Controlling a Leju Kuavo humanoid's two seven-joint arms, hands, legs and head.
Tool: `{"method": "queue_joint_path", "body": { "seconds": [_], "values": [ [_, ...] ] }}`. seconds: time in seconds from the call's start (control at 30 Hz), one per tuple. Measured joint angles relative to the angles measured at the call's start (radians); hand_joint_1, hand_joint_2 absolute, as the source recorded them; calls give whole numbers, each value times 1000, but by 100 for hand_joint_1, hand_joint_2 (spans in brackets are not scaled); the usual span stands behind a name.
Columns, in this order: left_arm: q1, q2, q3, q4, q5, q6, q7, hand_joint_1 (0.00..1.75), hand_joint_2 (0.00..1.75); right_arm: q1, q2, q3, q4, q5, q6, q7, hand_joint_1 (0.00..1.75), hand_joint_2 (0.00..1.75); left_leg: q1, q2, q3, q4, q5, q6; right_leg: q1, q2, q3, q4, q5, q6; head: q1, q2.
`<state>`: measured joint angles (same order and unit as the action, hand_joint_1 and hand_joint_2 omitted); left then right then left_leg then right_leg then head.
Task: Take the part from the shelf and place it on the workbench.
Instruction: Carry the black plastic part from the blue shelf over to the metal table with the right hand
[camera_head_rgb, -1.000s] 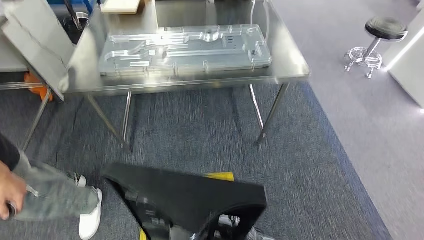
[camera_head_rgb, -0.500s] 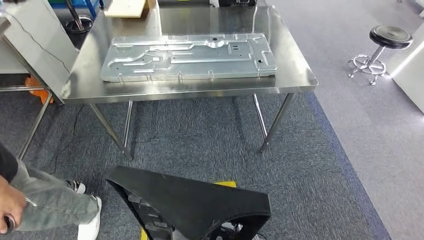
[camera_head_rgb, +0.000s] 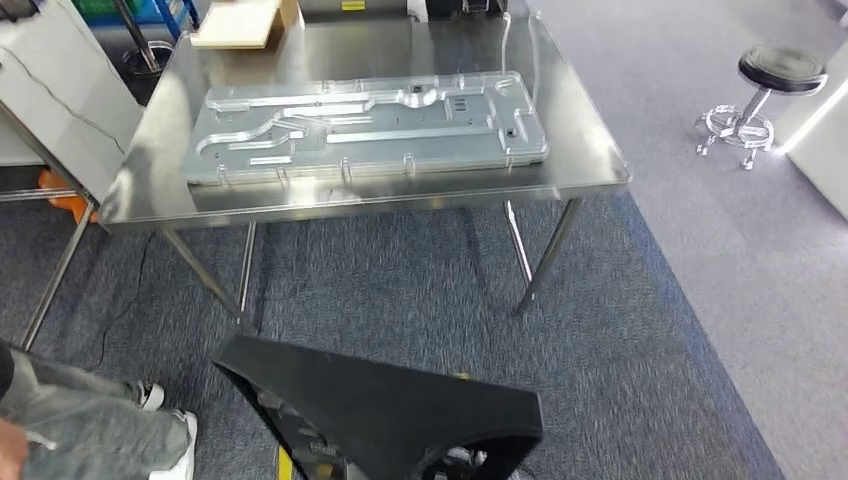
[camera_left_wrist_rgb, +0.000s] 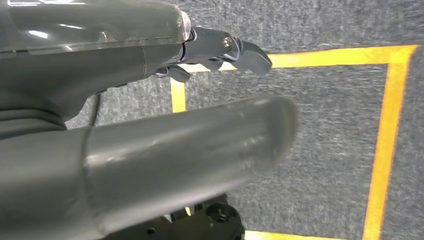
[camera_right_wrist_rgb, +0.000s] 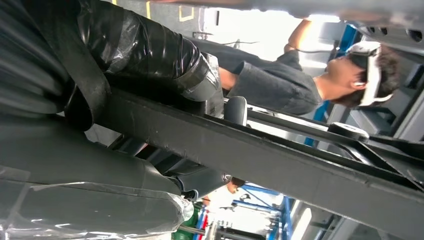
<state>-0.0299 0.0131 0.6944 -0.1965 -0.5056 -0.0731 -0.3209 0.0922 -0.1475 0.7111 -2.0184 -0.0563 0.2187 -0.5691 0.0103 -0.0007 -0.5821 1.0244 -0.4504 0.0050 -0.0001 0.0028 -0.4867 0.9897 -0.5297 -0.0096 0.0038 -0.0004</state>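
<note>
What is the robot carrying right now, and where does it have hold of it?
A black part, carried low in front of the robot. The right hand is closed around a long black bar of it. The left hand holds nothing.

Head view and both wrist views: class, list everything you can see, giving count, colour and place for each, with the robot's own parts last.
Black part: one, black, low in the head view, above the carpet in front of the workbench.
Workbench: one, steel, ahead.
Metal plate: one, silver, flat on the workbench.
Stool: one, black seat, far right on the floor.
Floor tape: yellow lines on grey carpet.
Person's leg: grey trousers, white shoe, lower left.
Left hand: one, dark grey, fingers spread over the carpet, holding nothing.
Right hand: dark, against the black part; grip unclear.
</note>
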Motion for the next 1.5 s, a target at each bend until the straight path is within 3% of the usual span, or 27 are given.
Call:
{"method": "queue_joint_path", "body": {
  "seconds": [0.1, 0.13, 0.17, 0.23, 0.27, 0.3, 0.33, 0.4, 0.43, 0.47, 0.53, 0.63, 0.7, 0.77, 0.8, 0.83, 0.93, 0.97, 1.1, 1.17, 1.2, 1.27, 1.3, 1.33, 1.37, 1.43, 1.5],
  "values": [
    [-3, 0, 3, 0, -2, 0, -2, 0, 0, -7, -1, 0, 1, -9, 9, 9, 173, 175, 3, -2, 8, -15, -7, 17, 1, -1, 3, 1, -10, 15, 0, 0],
    [-3, -1, 4, 0, -4, 0, -2, 0, 0, -10, -1, 0, 1, -11, 13, 11, 173, 175, 6, -3, 13, -19, -9, 23, 0, -1, -7, 24, -23, 20, 0, 0],
    [-4, -1, 5, 0, -5, 0, -2, 0, 0, -12, -1, 0, 2, -13, 16, 12, 173, 175, 8, -3, 19, -23, -11, 29, -1, -2, -30, 71, -44, 25, 0, 0],
    [-6, -1, 7, 0, -7, -1, -3, 0, 0, -15, -1, 0, 5, -16, 18, 13, 173, 175, 8, -2, 28, -23, -20, 37, -6, -2, -114, 213, -95, 32, 0, 0],
    [-6, -1, 8, 0, -7, -1, -3, 0, 0, -15, -1, 0, 7, -17, 18, 13, 173, 175, 8, -3, 33, -23, -25, 37, -9, -2, -157, 274, -106, 35, 0, 0],
    [-5, -1, 10, 0, -7, -1, -3, 0, 0, -15, -2, 0, 9, -18, 18, 13, 173, 175, 7, -3, 40, -23, -31, 37, -11, -2, -186, 303, -97, 36, 0, 0],
    [-5, -1, 11, 0, -7, -1, -3, 0, 0, -15, -2, 0, 10, -18, 18, 14, 173, 175, 8, -5, 49, -23, -38, 35, -13, -2, -194, 289, -65, 36, 0, 0],
    [-5, -1, 13, 0, -7, -2, -3, 0, 0, -16, -2, 0, 12, -18, 18, 14, 173, 175, 8, -7, 72, -24, -54, 29, -13, -2, -159, 167, 34, 31, 0, 0],
    [-5, -1, 14, 0, -7, -2, -3, 0, 0, -17, -2, -1, 12, -18, 18, 14, 173, 175, 7, -9, 81, -24, -63, 24, -11, -2, -135, 104, 68, 26, 0, 0],
    [-6, -2, 14, 0, -7, -3, -3, 0, 0, -18, -3, -1, 13, -19, 18, 14, 173, 175, 6, -9, 86, -25, -69, 19, -8, -3, -118, 61, 83, 21, 0, 0],
    [-9, -2, 15, 0, -7, -3, -3, 0, 0, -19, -3, -2, 14, -19, 18, 14, 173, 175, 4, -9, 92, -32, -76, 7, -2, -1, -105, 35, 75, 12, 0, 0],
    [-12, -2, 15, 0, -7, -4, -4, 0, 0, -20, -3, -2, 14, -20, 18, 14, 173, 175, 5, -5, 99, -23, -92, -7, -8, 1, -86, 12, 71, -4, -1, 0],
    [-13, -2, 15, 0, -7, -4, -4, 0, 0, -21, -2, -2, 14, -20, 18, 14, 173, 175, 8, -4, 54, 74, -137, -12, -10, -2, -71, 0, 67, -16, -1, 0],
    [-11, -2, 15, 0, -7, -4, -4, 0, 0, -21, -2, -2, 15, -21, 18, 14, 173, 175, 9, -4, -32, 214, -182, -16, -8, -4, -61, 0, 57, -22, -1, 0],
    [-9, -2, 15, 0, -8, -4, -4, 0, 0, -21, -2, -2, 16, -21, 19, 14, 173, 175, 9, -4, -64, 254, -181, -18, -7, -3, -55, 1, 51, -23, -1, 0],
    [-7, -2, 15, 0, -8, -4, -4, 0, 0, -21, -2, -2, 16, -22, 21, 14, 173, 175, 9, -4, -79, 255, -157, -18, -6, -2, -47, 2, 44, -23, -1, 0],
    [-5, -2, 15, 0, -10, -4, -5, 0, 0, -21, -2, -3, 17, -27, 31, 14, 173, 175, 8, -3, -34, 92, -26, -12, -5, -1, -16, 5, 18, -16, -1, 0],
    [-5, -2, 16, 0, -10, -4, -5, 0, 0, -21, -2, -4, 18, -29, 33, 15, 173, 175, 5, -3, -15, 39, -3, -8, -3, -1, -11, 6, 11, -11, -1, 0],
    [-5, -2, 18, 0, -17, -2, -3, 0, 0, -16, -2, -10, 19, -31, 34, 17, 173, 175, 2, -3, 7, -14, -6, 11, -1, 0, -6, 0, 0, 9, -1, 0],
    [-4, -4, 19, 0, -19, 0, -3, 0, 0, -11, -4, -16, 17, -31, 34, 15, 173, 175, 8, -3, 18, -23, -10, 23, -2, -2, -18, 36, -22, 20, -1, 0],
    [-5, -6, 19, 0, -20, 0, -3, 0, 0, -8, -5, -19, 15, -31, 34, 14, 173, 175, 10, -3, 25, -26, -13, 28, -3, -2, -43, 86, -43, 25, -1, 0],
    [-6, -8, 19, 0, -22, 0, -3, 0, 0, 3, -10, -27, 15, -31, 35, 12, 173, 175, 9, -3, 34, -26, -23, 35, -6, -2, -127, 224, -89, 31, -1, 0],
    [-6, -9, 19, 0, -22, 0, -3, 0, 0, 8, -13, -30, 15, -31, 37, 13, 173, 175, 8, -3, 40, -26, -28, 36, -8, -2, -166, 277, -96, 33, 0, 0],
    [-6, -10, 20, 0, -22, 0, -3, 0, 0, 11, -15, -32, 16, -31, 39, 14, 173, 175, 8, -4, 48, -26, -35, 35, -9, -2, -190, 296, -82, 34, -1, 0],
    [-5, -10, 21, 0, -22, 0, -3, 0, 0, 11, -15, -33, 17, -32, 42, 15, 173, 175, 8, -4, 58, -26, -42, 33, -9, -2, -194, 275, -47, 32, 0, 0],
    [-5, -10, 23, 0, -22, -3, -3, 0, 0, 10, -16, -33, 19, -33, 47, 19, 173, 175, 8, -6, 81, -27, -58, 28, -8, -2, -154, 152, 46, 23, 0, 0],
    [-8, -11, 24, 0, -21, -6, -3, 0, 0, 9, -15, -33, 21, -33, 48, 24, 173, 175, 7, -8, 95, -29, -73, 19, 0, -2, -113, 54, 85, 10, 0, 0]
  ]
}}
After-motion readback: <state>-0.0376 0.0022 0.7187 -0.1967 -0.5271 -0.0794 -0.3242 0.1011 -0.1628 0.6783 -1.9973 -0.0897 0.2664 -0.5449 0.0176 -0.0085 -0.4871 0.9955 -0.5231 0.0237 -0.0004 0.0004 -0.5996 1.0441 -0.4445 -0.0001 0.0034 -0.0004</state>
